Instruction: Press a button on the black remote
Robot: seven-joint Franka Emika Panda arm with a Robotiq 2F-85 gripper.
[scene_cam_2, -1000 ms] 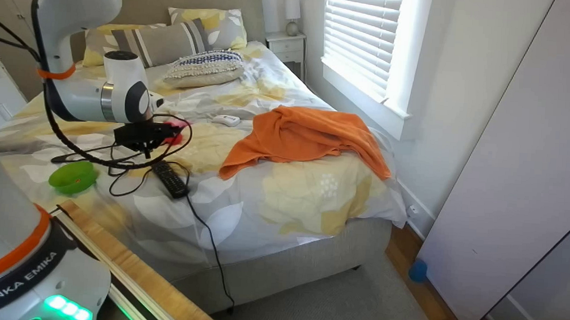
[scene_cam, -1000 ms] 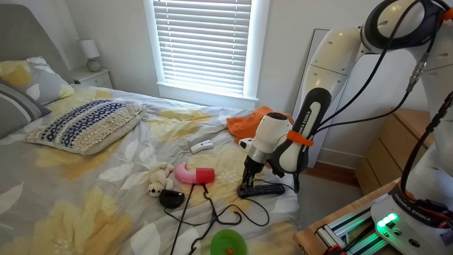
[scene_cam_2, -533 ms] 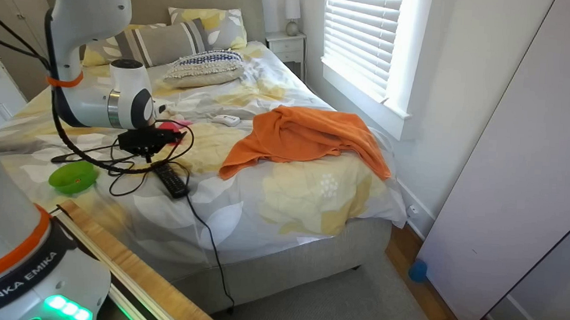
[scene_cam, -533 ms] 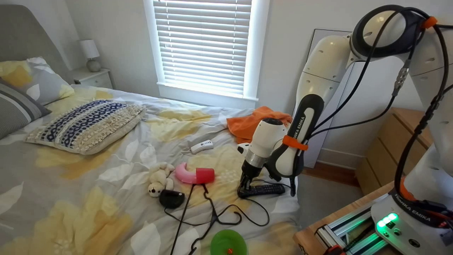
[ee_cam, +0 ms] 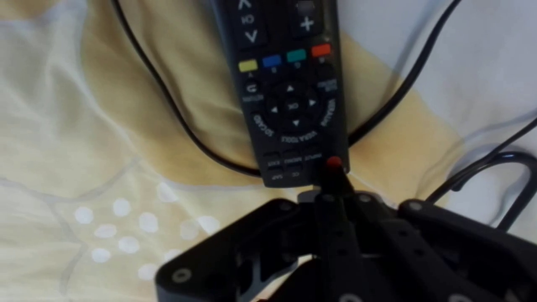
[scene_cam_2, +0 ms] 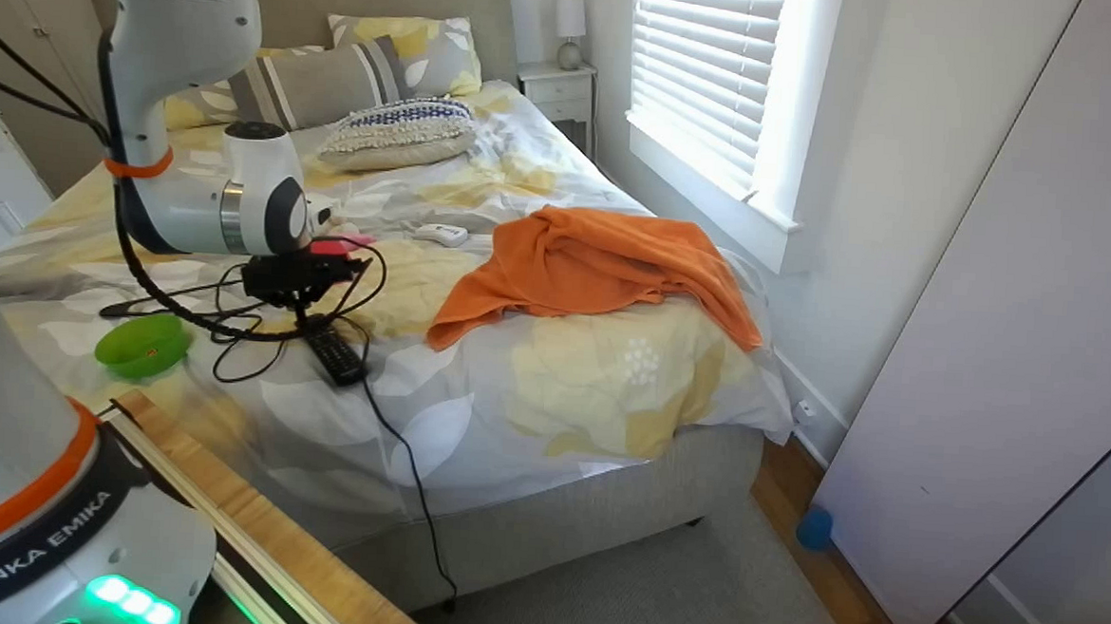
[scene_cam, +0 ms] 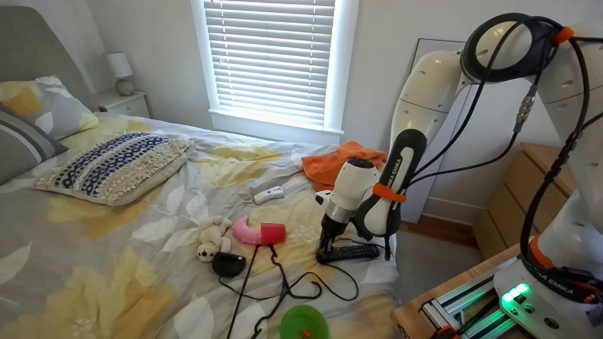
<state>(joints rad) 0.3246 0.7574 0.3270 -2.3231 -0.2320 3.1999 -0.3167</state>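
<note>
The black remote (scene_cam: 357, 252) lies flat on the bed near its edge and shows in both exterior views (scene_cam_2: 336, 356). In the wrist view the remote (ee_cam: 289, 105) has coloured keys, an arrow ring and a red button (ee_cam: 334, 161) at its near right corner. My gripper (ee_cam: 337, 180) is shut, with nothing held between its fingers. Its fingertips are over that corner, right at the red button and partly covering it. In both exterior views the gripper (scene_cam: 323, 252) points down at the remote's far end (scene_cam_2: 303, 321). Whether the tips touch the button I cannot tell.
A black cable (ee_cam: 168, 92) runs under and around the remote. A black hanger (scene_cam: 285, 287), a green bowl (scene_cam: 304, 322), a pink and red object (scene_cam: 259, 231), a plush toy (scene_cam: 213, 238), a white remote (scene_cam: 268, 194) and an orange cloth (scene_cam_2: 596, 267) lie on the bed.
My arm has come down, and the gripper has lowered onto the far end of the black remote. The remote and the other things have not visibly moved.
</note>
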